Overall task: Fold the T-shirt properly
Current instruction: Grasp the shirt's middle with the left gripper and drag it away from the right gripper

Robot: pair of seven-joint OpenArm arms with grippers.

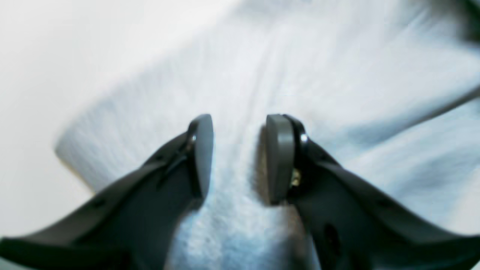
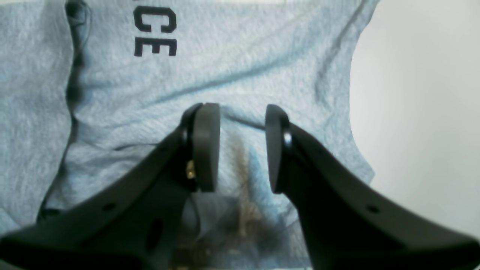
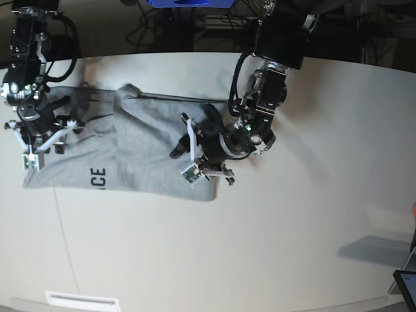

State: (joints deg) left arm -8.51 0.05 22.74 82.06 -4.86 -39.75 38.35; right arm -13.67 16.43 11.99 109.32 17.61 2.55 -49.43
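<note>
The grey T-shirt lies crumpled and partly folded on the left of the white table, with black letters "ACE" showing near its front edge. My left gripper is open low over the shirt's right end. In the left wrist view its jaws stand apart with a ridge of grey cloth running between them; that view is blurred. My right gripper is open over the shirt's left end. In the right wrist view it stands over wrinkled cloth, with the letters "CE" ahead and the shirt's edge to the right.
The white table stretches bare to the right and front of the shirt. A dark screen corner sits at the far right edge. A blue object and dark stands are behind the table's back edge.
</note>
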